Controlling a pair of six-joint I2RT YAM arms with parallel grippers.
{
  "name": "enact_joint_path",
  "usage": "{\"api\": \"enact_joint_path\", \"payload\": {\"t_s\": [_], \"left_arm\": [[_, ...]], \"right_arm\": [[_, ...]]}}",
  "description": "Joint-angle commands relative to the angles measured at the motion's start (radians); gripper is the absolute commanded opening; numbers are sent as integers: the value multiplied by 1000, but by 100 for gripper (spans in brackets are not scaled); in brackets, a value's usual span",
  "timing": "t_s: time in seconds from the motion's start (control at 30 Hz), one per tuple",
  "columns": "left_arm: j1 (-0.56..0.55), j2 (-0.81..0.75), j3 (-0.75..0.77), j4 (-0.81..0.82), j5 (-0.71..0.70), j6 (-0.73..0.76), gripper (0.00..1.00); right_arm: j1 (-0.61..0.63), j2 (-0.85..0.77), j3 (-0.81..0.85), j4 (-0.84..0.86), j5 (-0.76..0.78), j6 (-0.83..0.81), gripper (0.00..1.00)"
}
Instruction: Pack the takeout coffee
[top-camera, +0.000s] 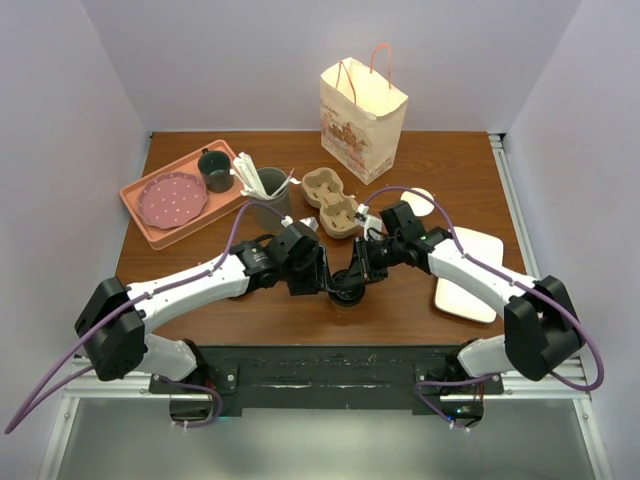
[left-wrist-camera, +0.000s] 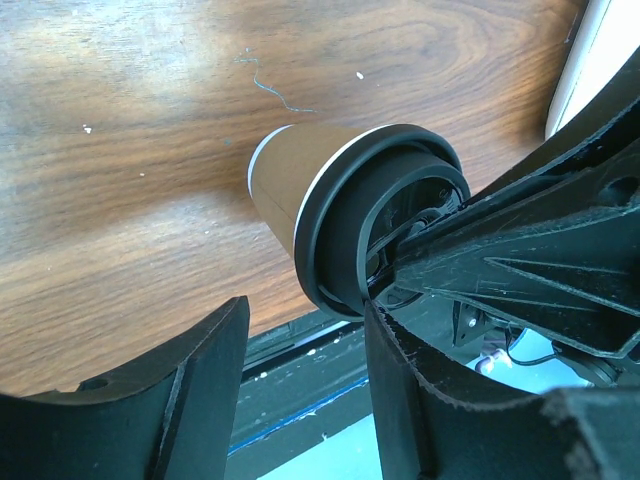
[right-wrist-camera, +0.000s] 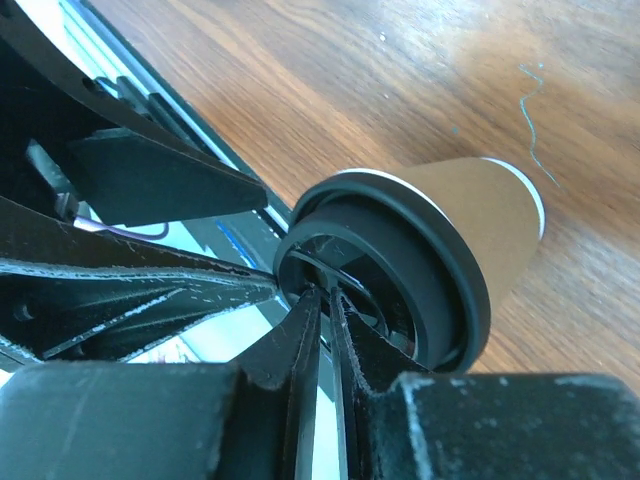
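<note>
- Right gripper (right-wrist-camera: 325, 300) pinches the lid rim of the takeout coffee (right-wrist-camera: 470, 210), which stands upright on the table (top-camera: 450, 160), lower centre of the top view.
- Left gripper (left-wrist-camera: 305, 310) hangs released, with the cup just past its tips.
- Cardboard cup carrier (top-camera: 335, 205) sits just above the cup.

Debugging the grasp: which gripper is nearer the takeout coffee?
Right. The right gripper pinches the lid rim of the takeout coffee. The left gripper stands open, with the coffee just past its fingertips, not between them.

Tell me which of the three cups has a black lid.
The tan-brown takeout cup at the front; the dark mug on the tray and the grey tumbler with utensils have none.
</note>
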Motion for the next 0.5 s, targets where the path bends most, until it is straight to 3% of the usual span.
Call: {"api": "enact_joint_path", "payload": {"t_s": [0.0,0.47], "left_arm": [[3,22,15,-23,-35,40,54],[10,-11,40,-89,-84,54,53]], "right_arm": [[2,21,-36,49,19,4,13],[2,21,-122,63,79,9,11]]}}
